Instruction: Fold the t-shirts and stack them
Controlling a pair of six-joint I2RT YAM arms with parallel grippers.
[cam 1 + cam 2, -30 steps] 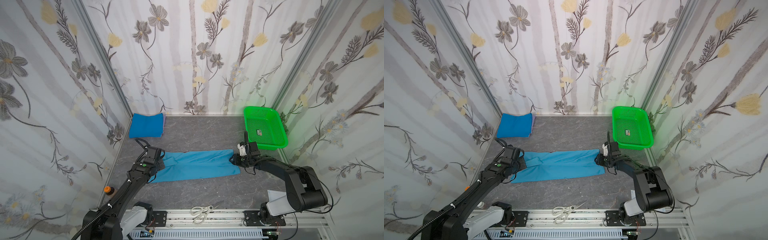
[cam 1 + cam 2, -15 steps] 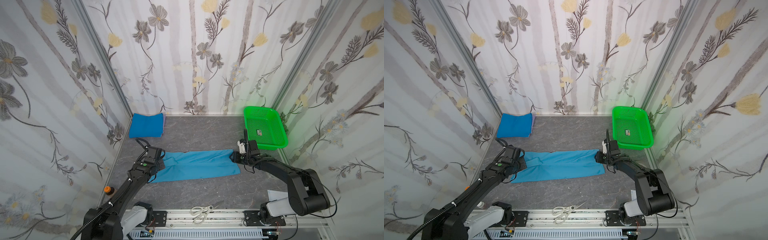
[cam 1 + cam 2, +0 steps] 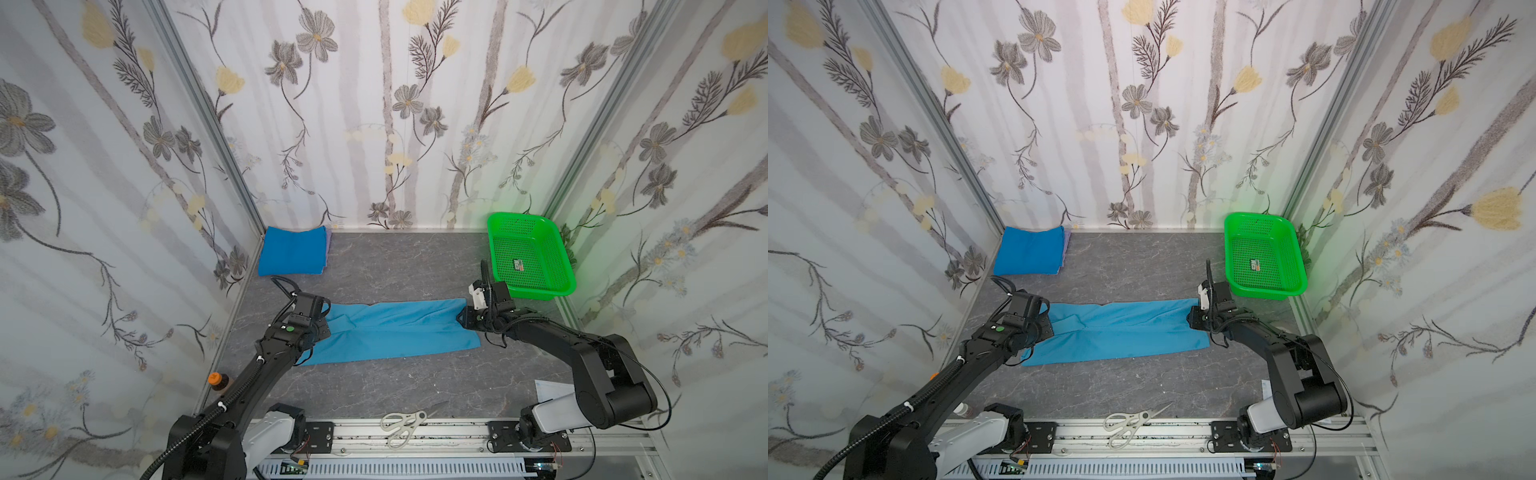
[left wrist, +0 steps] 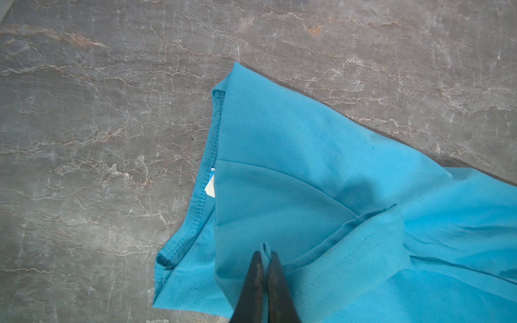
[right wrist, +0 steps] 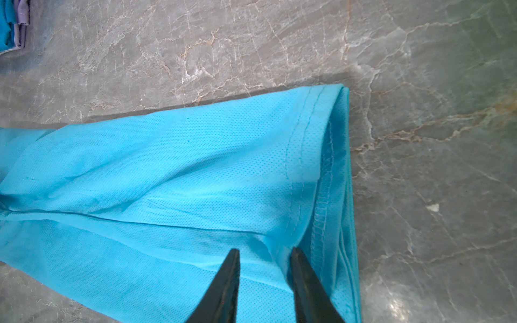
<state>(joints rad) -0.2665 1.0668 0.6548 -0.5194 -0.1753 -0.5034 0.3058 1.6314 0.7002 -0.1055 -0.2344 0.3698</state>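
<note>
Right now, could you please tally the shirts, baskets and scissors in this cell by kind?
Shirts: 3 (sky-blue shirt spread flat; royal blue shirt folded; lilac shirt beneath it, only an edge showing)
Basket: 1
Scissors: 1
Total: 5

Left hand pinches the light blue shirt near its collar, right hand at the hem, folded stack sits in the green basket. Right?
No: the folded stack lies on the table in the far left corner, not in the green basket. Both top views show it. The rest stands.
</note>
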